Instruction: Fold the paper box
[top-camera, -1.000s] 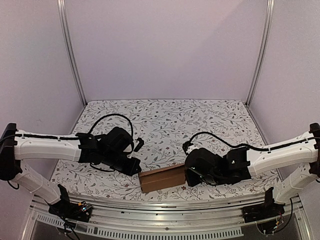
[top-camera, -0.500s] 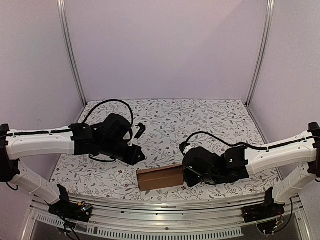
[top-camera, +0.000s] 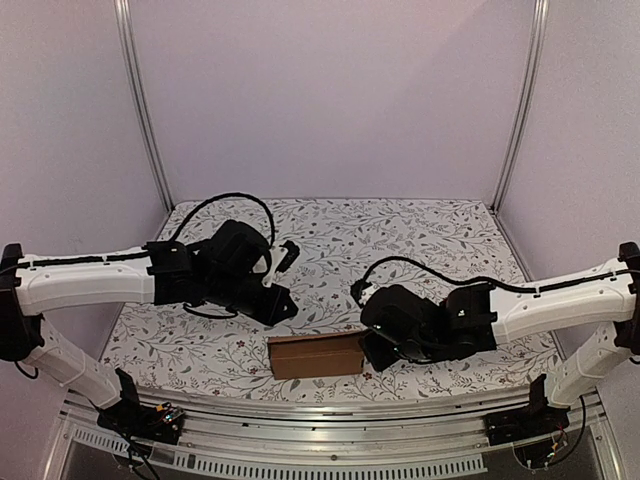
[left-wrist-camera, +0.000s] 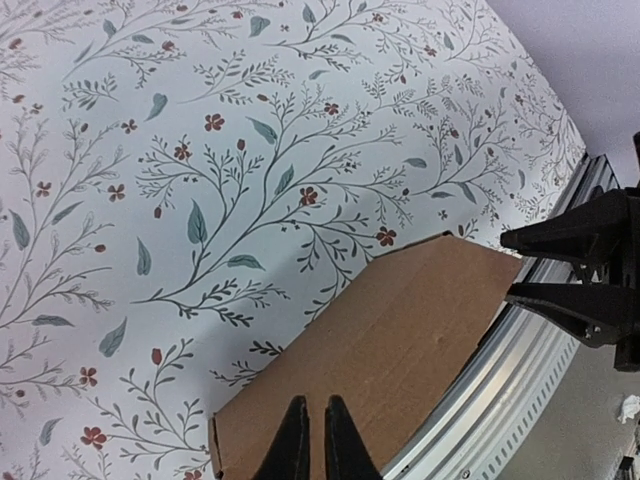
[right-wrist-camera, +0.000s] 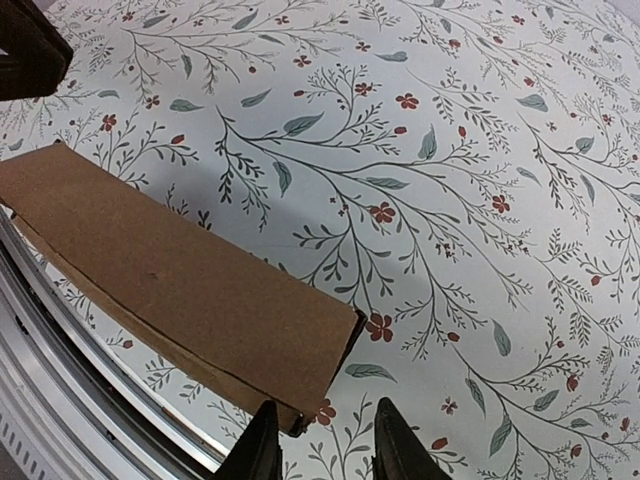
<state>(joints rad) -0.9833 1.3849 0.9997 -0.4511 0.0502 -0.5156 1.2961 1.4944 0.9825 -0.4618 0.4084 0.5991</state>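
At the tip of the left gripper, the two fingers stand almost together, with only a thin slit between them and nothing in it. They hang over the left end of the paper box, and the top view shows them raised clear of it, just behind that end. At the other end, the right gripper has its fingers parted around an open gap. The end corner of the paper box lies in line with that gap, close to the left-hand finger. Nothing is clamped, and whether that finger touches the cardboard cannot be told. The paper box is a long, closed, plain brown carton lying flat on a broad side. It rests on the table, whose white cover is printed with leafy twigs and small red flowers. It lies close along the metal rail at the front edge, between the two arms. From above, the left arm reaches in from the left and the right arm from the right, both black wrists bent down towards the paper box. Pale plain walls enclose the table on three sides.
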